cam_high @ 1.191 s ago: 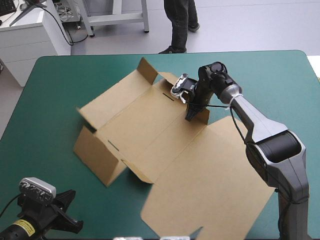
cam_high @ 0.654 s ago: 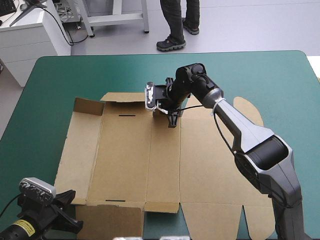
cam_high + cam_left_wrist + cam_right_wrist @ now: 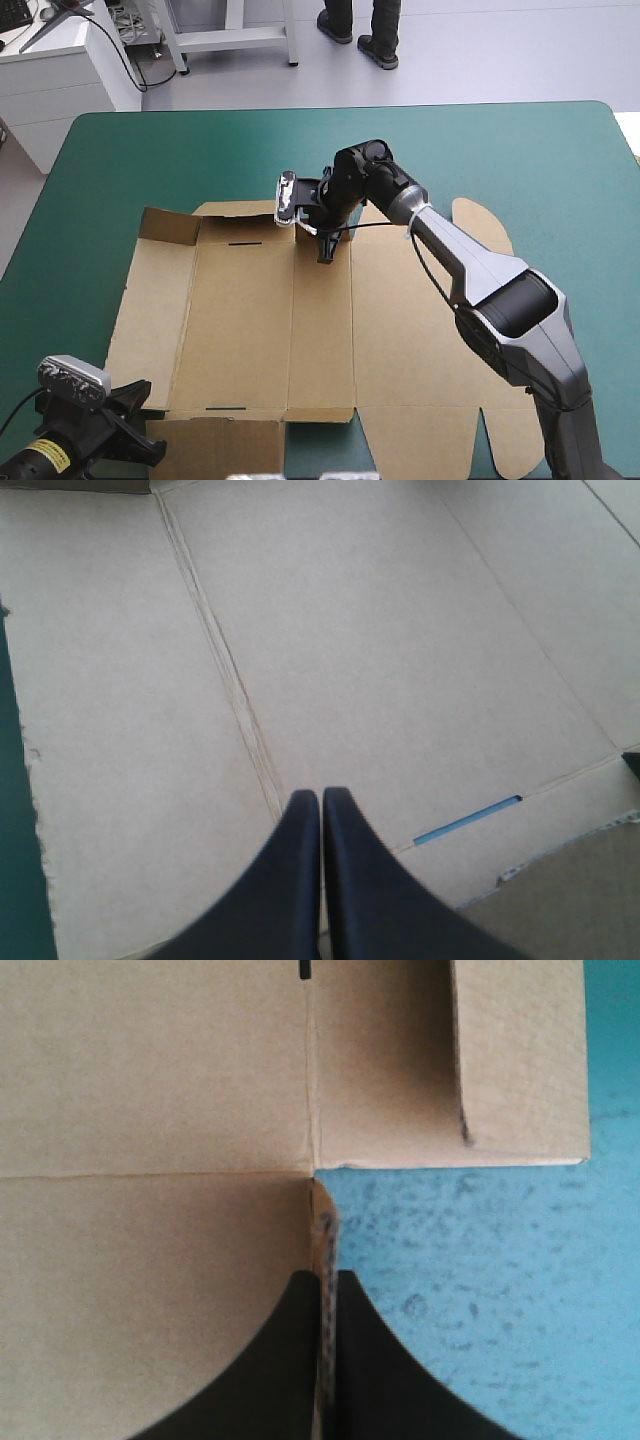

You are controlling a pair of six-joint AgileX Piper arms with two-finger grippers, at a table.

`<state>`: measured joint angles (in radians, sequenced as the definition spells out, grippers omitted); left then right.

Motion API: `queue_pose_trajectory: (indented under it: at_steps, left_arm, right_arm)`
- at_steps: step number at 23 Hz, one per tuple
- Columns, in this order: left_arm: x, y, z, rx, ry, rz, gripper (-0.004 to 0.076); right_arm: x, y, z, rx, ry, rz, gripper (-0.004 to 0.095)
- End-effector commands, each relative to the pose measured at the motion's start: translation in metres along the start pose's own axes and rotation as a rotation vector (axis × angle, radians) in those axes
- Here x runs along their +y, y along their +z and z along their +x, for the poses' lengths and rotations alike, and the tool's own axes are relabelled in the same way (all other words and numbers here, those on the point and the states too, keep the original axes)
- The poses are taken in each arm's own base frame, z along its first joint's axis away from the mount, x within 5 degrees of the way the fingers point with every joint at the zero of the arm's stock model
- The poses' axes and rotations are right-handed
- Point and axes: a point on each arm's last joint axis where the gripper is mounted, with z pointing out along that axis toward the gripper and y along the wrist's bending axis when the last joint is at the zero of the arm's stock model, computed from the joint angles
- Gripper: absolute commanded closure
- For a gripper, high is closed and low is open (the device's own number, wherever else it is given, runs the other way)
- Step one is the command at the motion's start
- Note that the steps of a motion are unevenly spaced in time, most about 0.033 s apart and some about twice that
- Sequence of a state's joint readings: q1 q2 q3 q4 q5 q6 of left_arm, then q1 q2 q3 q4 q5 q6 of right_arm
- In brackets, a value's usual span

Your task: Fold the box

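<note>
Brown box [image 3: 250, 320] on teal-green cover [image 3: 520, 160]

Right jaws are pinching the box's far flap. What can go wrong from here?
1. The right gripper holds only a thin flap edge of the box; it may slip out or tear.
2. The left gripper is shut on nothing, so the flat sheet may slide instead of folding.

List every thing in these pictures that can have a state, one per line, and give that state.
Brown cut sheet of board, the box: spread flat on the teal-green cover, no walls tucked.
Its far-left corner flap: raised.
Right gripper: jaws shut on the box's far edge.
Left gripper: jaws shut, holding nothing.
</note>
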<state>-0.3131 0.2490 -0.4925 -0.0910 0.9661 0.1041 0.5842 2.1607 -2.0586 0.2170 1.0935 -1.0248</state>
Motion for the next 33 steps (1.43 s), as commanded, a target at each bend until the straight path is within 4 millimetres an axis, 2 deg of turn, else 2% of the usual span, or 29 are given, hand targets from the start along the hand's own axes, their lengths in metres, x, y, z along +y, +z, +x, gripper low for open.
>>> queue_pose_trajectory:
  at_steps: [1, 11, 13, 15, 16, 17, 18, 19, 21, 22, 25, 26, 27, 29, 31, 33]
  left_arm:
    - [0.000, -0.004, -0.012, -0.075, -0.015, 0.004, 0.0732]
    - [0.000, -0.004, -0.012, -0.077, -0.019, 0.004, 0.0732]
    - [0.000, -0.004, -0.012, -0.077, -0.019, 0.004, 0.0732]
    - [0.000, -0.004, -0.012, -0.077, -0.019, 0.004, 0.0732]
    - [0.000, -0.004, -0.012, -0.077, -0.019, 0.004, 0.0732]
    - [0.000, -0.004, -0.012, -0.077, -0.019, 0.004, 0.0732]
    - [0.000, -0.004, -0.012, -0.077, -0.019, 0.004, 0.0732]
    - [0.000, -0.004, -0.012, -0.077, -0.019, 0.004, 0.0732]
    - [0.000, -0.004, -0.012, -0.077, -0.019, 0.004, 0.0732]
    - [0.000, -0.004, -0.012, -0.077, -0.019, 0.004, 0.0732]
    - [0.000, -0.004, -0.012, -0.077, -0.019, 0.004, 0.0732]
    - [0.000, -0.004, -0.012, -0.077, -0.019, 0.004, 0.0732]
    - [0.000, -0.004, -0.012, -0.077, -0.019, 0.004, 0.0732]
    - [0.000, -0.004, -0.012, -0.077, -0.019, 0.004, 0.0732]
    - [0.000, -0.004, -0.012, -0.077, -0.019, 0.004, 0.0732]
    - [0.000, -0.004, -0.012, -0.077, -0.019, 0.004, 0.0732]
  right_arm:
    - [-0.009, -0.042, -0.013, -0.077, 0.022, 0.137, 0.0925]
    - [-0.011, -0.042, -0.011, -0.052, 0.072, 0.161, 0.0924]
    - [-0.011, -0.042, -0.010, -0.049, 0.094, 0.159, 0.0896]
    - [-0.011, -0.042, -0.010, -0.043, 0.114, 0.164, 0.0738]
    - [-0.012, -0.046, -0.009, -0.039, 0.112, 0.175, 0.0599]
    - [-0.012, -0.048, -0.009, -0.039, 0.113, 0.176, 0.0554]
    - [-0.014, -0.058, -0.006, -0.042, 0.123, 0.183, 0.0482]
    - [-0.015, -0.063, -0.003, -0.036, 0.127, 0.187, 0.0474]
    - [-0.023, -0.105, 0.021, -0.008, 0.209, 0.211, 0.0514]
    - [-0.026, -0.119, 0.028, -0.010, 0.256, 0.237, 0.0533]
    - [-0.035, -0.190, 0.072, -0.023, 0.547, 0.380, 0.0649]
    - [-0.035, -0.201, 0.080, -0.018, 0.594, 0.390, 0.0673]
    - [-0.032, -0.226, 0.101, -0.015, 0.717, 0.423, 0.0746]
    - [-0.021, -0.259, 0.125, -0.045, 0.884, 0.487, 0.0866]
    - [-0.008, -0.275, 0.141, -0.042, 0.965, 0.518, 0.0925]
    - [0.008, -0.282, 0.156, -0.020, 1.023, 0.524, 0.0925]
